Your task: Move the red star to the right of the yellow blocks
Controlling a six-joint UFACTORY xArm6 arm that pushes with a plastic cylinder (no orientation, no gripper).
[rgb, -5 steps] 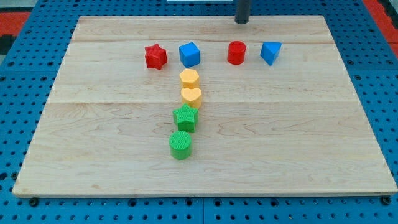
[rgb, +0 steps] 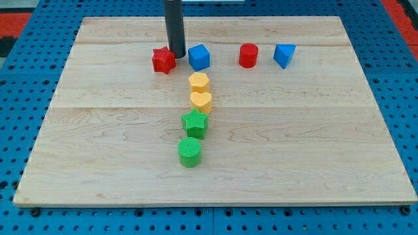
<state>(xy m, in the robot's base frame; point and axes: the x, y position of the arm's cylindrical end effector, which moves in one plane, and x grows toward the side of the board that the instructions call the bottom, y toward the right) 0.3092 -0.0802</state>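
Note:
The red star (rgb: 163, 60) lies at the upper left of the wooden board (rgb: 294, 143). My tip (rgb: 177, 54) stands right at the star's right edge, between it and the blue cube (rgb: 199, 57). Whether it touches the star I cannot tell. The yellow hexagon (rgb: 198, 82) and the yellow heart (rgb: 201, 101) lie just below the blue cube, one under the other, in the board's middle column.
A green star (rgb: 194, 123) and a green cylinder (rgb: 189, 151) continue the column below the yellow blocks. A red cylinder (rgb: 248, 55) and a blue wedge-like block (rgb: 284, 55) lie in the top row to the view's right.
My tip has moved left and down from the board's top edge near the red cylinder to the gap between the red star and the blue cube. No block has visibly moved.

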